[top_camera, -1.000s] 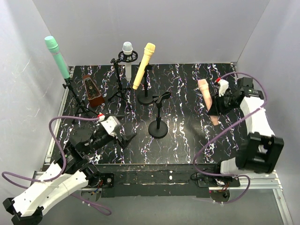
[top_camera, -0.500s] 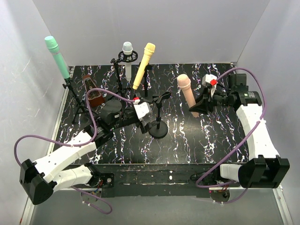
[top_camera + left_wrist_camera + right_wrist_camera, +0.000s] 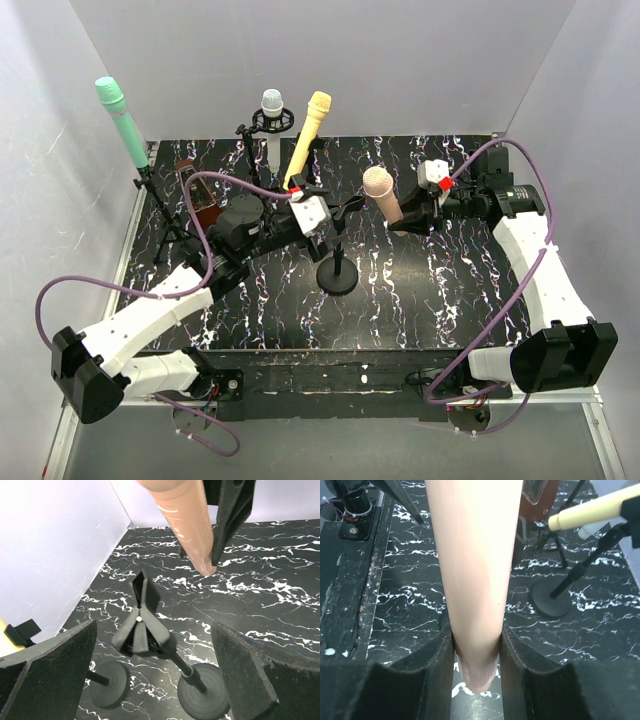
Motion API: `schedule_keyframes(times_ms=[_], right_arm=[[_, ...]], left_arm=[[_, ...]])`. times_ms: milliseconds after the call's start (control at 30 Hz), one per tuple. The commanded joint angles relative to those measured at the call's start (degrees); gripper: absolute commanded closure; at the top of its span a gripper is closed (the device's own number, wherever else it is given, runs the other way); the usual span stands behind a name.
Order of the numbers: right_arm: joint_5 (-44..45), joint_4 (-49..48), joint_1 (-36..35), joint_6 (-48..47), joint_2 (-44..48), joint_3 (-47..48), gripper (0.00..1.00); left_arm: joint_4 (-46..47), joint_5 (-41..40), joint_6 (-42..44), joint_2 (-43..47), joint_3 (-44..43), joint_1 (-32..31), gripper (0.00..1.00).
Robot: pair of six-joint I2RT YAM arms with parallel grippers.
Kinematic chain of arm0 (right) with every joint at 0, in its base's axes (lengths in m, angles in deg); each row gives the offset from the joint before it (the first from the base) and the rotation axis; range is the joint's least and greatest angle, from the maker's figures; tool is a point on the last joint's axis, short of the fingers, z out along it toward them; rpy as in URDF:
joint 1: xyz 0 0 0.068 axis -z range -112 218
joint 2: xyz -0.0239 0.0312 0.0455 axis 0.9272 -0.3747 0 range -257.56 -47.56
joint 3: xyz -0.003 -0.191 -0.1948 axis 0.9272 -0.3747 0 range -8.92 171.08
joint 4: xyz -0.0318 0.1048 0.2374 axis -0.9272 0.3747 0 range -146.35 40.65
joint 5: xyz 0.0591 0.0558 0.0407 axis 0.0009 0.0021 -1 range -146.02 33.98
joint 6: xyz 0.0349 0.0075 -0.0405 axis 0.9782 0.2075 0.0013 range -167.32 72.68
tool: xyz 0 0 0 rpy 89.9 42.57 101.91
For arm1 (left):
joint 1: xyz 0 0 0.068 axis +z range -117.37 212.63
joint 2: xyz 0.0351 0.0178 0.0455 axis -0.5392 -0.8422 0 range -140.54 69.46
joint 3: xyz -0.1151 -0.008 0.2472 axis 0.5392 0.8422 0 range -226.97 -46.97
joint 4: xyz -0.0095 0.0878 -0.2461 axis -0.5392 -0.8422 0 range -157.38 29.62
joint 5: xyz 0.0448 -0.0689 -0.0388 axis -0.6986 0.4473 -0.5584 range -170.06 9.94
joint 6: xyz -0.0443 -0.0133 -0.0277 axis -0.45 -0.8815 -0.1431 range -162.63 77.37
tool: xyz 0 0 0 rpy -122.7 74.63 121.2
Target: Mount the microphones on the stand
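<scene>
The peach-pink microphone [image 3: 383,194] is upright, head up, and my right gripper [image 3: 411,216] is shut on its lower end [image 3: 476,650]. It hangs just right of the empty stand's clip [image 3: 349,208]. That stand's round base [image 3: 337,276] rests mid-table. My left gripper [image 3: 318,214] is open just left of the clip, and the clip [image 3: 140,621] lies between and beyond its fingers [image 3: 55,662]. The mint green microphone [image 3: 122,122], the white microphone [image 3: 272,106] and the yellow microphone [image 3: 306,140] sit in stands at the back.
A brown wedge-shaped box [image 3: 198,196] stands at the back left beside a tripod. The yellow microphone's round base [image 3: 311,211] is close behind my left gripper. White walls close in the left, back and right sides. Purple cables loop off both arms.
My left arm swung from the near left to the empty stand's clip, staying open. My right arm carried the peach-pink microphone left from the right side to beside the clip.
</scene>
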Motion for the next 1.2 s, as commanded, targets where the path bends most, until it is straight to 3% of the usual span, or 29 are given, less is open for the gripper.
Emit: schedule_keyframes(times_ms=[0, 367, 567, 700, 833, 933, 967, 1033, 1167], right_arm=[[-3.1, -3.7, -0.8, -0.6, -2.0, 4.8, 0.99], [-3.1, -2.2, -0.8, -3.3, -7.4, 8.4, 0.99], [-4.2, -0.1, -1.1, -3.1, -11.4, 11.6, 0.99], [-4.0, 0.3, -1.2, -2.7, -13.4, 12.7, 0.99], [-2.9, 1.2, -1.9, -3.4, -14.7, 13.4, 0.99], [-2.4, 1.8, -2.7, -4.0, -14.9, 13.3, 0.99], [-2.4, 1.6, -3.0, -4.1, -15.0, 13.2, 0.99], [-2.2, 1.6, -3.6, -4.1, -15.3, 13.3, 0.99], [-2.0, 4.5, -5.1, -6.7, -15.9, 14.2, 0.99]], left_arm=[[-1.1, -0.2, 0.7, -3.0, -4.6, 1.6, 0.02], [-1.0, 7.7, -4.2, -7.0, -6.2, 5.7, 0.08], [-1.1, 8.8, -4.3, -8.1, -6.5, 6.2, 0.23], [-1.4, 9.9, -4.4, -9.0, -7.1, 6.5, 0.26], [-1.6, 10.5, -4.8, -9.9, -7.5, 6.6, 0.45], [-1.7, 10.1, -5.4, -10.1, -7.8, 6.6, 0.81], [-1.8, 10.0, -5.7, -10.3, -7.8, 6.6, 0.87], [-2.3, 10.1, -5.8, -10.3, -7.9, 6.7, 0.94], [-2.7, 10.3, -6.2, -10.2, -8.0, 6.8, 0.97]])
